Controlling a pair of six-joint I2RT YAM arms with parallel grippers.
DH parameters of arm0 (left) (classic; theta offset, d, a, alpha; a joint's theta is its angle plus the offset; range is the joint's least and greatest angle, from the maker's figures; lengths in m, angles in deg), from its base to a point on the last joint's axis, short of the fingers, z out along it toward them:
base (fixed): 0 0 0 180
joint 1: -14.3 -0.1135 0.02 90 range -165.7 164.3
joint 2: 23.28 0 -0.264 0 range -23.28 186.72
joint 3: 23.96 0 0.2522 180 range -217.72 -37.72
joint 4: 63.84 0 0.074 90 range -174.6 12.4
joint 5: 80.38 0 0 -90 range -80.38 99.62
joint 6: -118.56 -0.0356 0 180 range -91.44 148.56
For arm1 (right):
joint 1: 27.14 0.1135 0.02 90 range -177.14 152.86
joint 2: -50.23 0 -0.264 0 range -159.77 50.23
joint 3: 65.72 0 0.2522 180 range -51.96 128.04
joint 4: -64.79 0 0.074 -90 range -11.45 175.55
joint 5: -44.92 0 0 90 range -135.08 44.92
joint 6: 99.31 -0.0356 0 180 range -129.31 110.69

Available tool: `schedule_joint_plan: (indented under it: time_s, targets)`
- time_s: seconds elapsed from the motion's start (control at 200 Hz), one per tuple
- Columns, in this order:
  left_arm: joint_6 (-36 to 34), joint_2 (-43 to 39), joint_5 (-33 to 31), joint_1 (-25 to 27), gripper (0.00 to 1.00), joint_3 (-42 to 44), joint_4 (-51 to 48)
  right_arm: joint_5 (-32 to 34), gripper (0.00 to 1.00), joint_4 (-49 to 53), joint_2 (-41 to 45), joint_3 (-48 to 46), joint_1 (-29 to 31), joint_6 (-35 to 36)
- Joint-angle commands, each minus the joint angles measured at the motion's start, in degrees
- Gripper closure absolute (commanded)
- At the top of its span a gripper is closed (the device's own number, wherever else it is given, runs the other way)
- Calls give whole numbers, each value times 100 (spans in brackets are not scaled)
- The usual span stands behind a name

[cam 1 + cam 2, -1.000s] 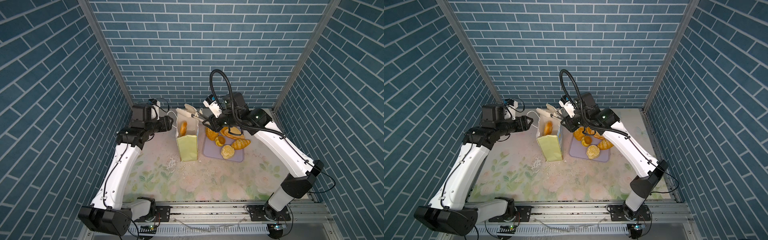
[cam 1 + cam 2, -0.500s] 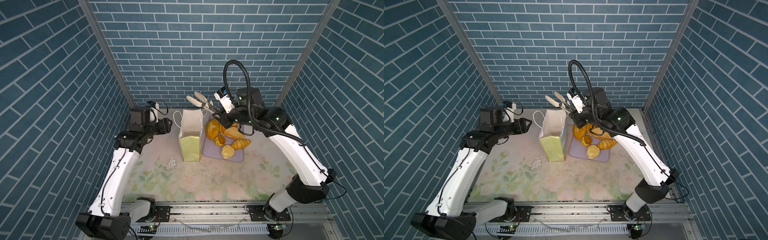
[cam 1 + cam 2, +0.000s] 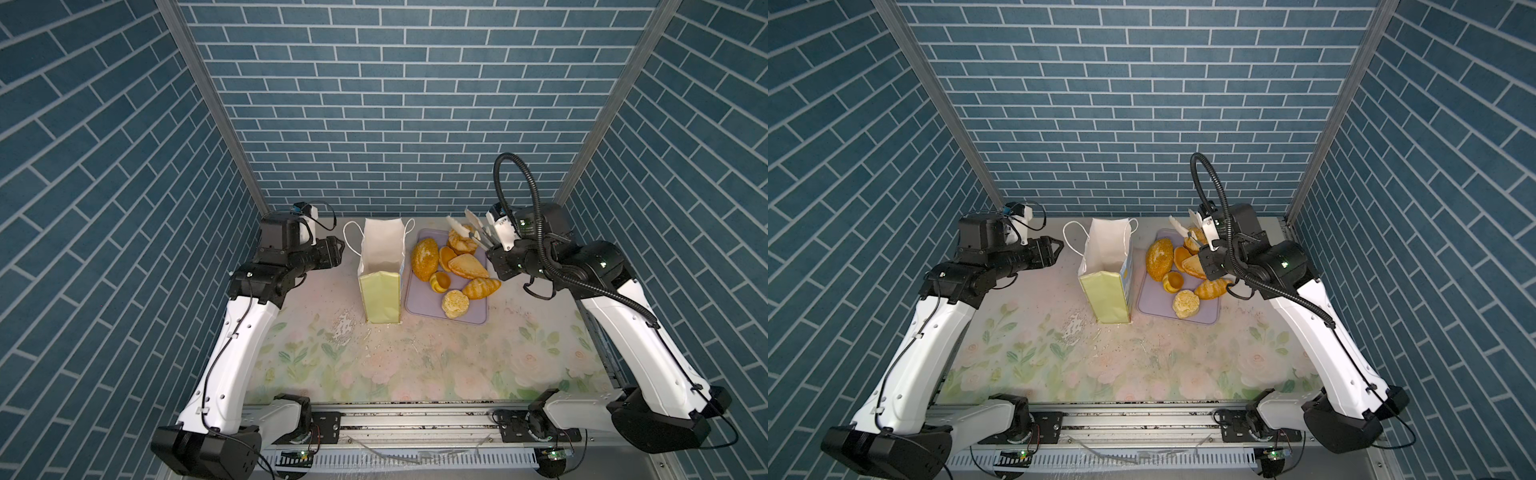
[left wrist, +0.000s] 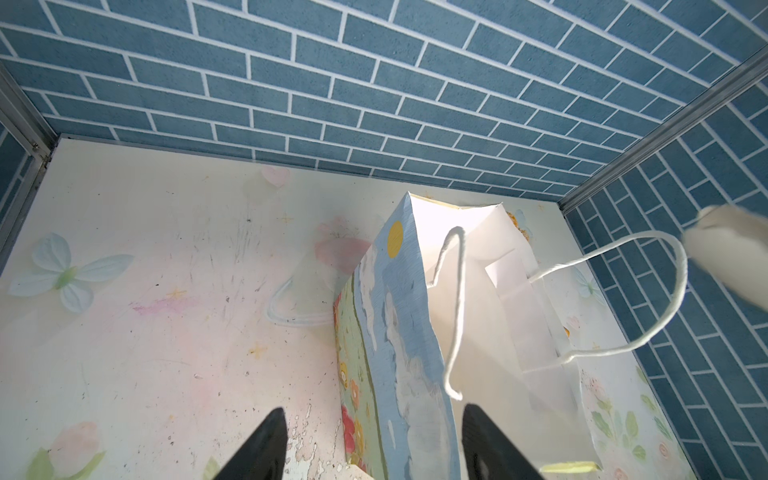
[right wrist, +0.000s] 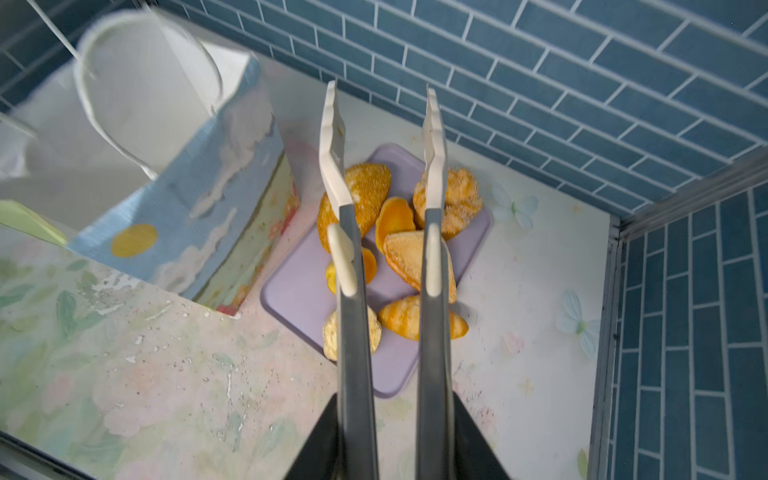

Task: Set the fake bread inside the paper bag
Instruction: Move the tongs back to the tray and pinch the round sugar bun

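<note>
In both top views the paper bag (image 3: 380, 297) is seen upright on the worktop (image 3: 415, 374), just beside the lavender tray (image 3: 419, 309) on which the fake bread (image 3: 424, 257) is piled. In the left wrist view the left end effector (image 4: 374, 411) is held wide and empty by the bag. In the right wrist view tongs (image 5: 353, 332) are clamped in the right end effector (image 5: 395, 440), tips apart above the bread.

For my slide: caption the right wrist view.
Right gripper holds open tongs above fake bread on tray beside paper bag.
</note>
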Motion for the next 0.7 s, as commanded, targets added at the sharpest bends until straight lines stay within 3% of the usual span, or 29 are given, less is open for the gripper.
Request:
schedule_joint_plan:
  time_s: [0.0, 0.385, 0.695]
  targets:
    - [40, -17, -2, 17, 32, 43, 41, 79, 62, 444, -153, -409, -12, -356]
    - [59, -39, -37, 17, 32, 64, -30, -575, 57, 540, -628, -1357, -12, -450]
    - [113, -19, -20, 17, 32, 73, -3, -548, 54, 535, -858, -1761, -28, -511]
